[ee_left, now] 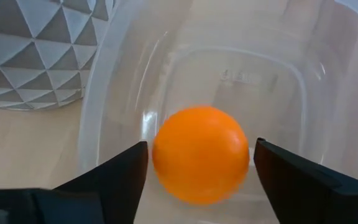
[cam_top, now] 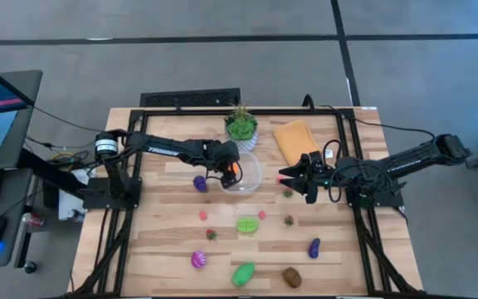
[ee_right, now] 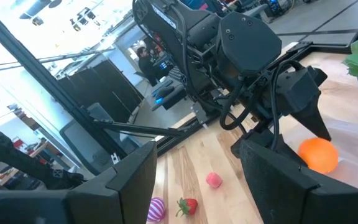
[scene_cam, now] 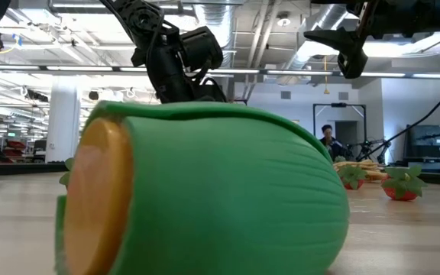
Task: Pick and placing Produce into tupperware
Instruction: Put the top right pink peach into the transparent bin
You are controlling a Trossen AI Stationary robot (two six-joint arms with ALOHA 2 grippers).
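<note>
The tupperware (cam_top: pixel 249 176), clear and squarish, stands mid-table in front of the white plant pot. My left gripper (cam_top: pixel 229 172) slants down into it from the table's left, fingers open. An orange toy fruit (ee_left: pixel 201 154) sits between the fingers with a narrow gap on each side; whether it rests on the container's floor I cannot tell. My right gripper (cam_top: pixel 289 176) hovers level just right of the tupperware, open (ee_right: pixel 197 180) with nothing between its fingers. The other produce lies loose toward the near edge, such as a purple piece (cam_top: pixel 199 183) and a green one (cam_top: pixel 247 224).
A potted plant (cam_top: pixel 241 129) stands right behind the tupperware and a folded orange cloth (cam_top: pixel 295 139) lies at the far right. A green piece with an orange cut face (scene_cam: pixel 205 191) fills the low view. A brown piece (cam_top: pixel 291 276) and an eggplant (cam_top: pixel 314 247) lie near the front edge.
</note>
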